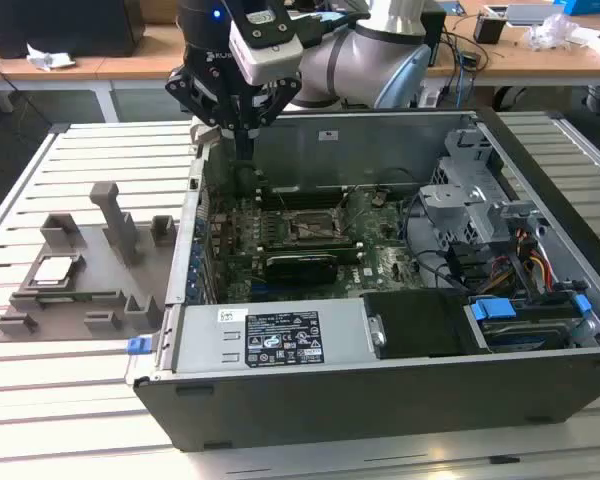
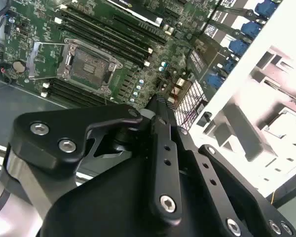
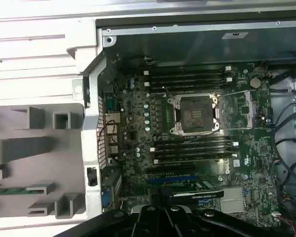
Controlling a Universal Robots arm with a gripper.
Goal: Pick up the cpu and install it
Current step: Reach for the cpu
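**CPU in holder, gripper empty**

From the exterior view's left: the cpu (image 1: 55, 270) lies flat in a grey holder (image 1: 90, 300) on the slatted metal table (image 1: 70, 400). The gripper (image 1: 242, 148), fingers closed on nothing, hangs over the open computer case (image 1: 380, 390). Cluttered wooden desks (image 1: 520, 62) stand behind.

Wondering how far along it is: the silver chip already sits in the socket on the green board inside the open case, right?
No. The cpu lies on the grey holder outside the case, as the exterior view shows. The socket on the green board inside the open case is empty.
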